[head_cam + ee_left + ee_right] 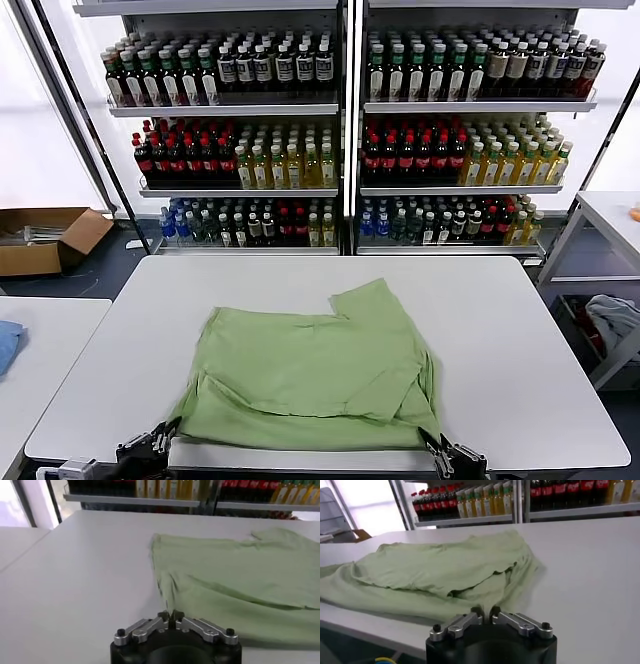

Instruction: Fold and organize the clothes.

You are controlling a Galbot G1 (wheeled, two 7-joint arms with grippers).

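A light green shirt (320, 370) lies plain side up on the white table (520, 330), its near part doubled over and one sleeve pointing to the far right. My left gripper (160, 437) is at the shirt's near left corner, by the table's front edge. In the left wrist view this gripper (170, 614) is just opening at the edge of the shirt (240, 575). My right gripper (440, 452) is at the near right corner. Its fingertips (486, 611) stand slightly apart, with the hem of the shirt (435, 570) lying between them.
Shelves of bottles (350, 130) stand behind the table. A cardboard box (45, 240) sits on the floor at the far left. A second table (40, 350) with a blue cloth (8, 345) adjoins on the left. A side table and a bundle of cloth (615, 320) stand to the right.
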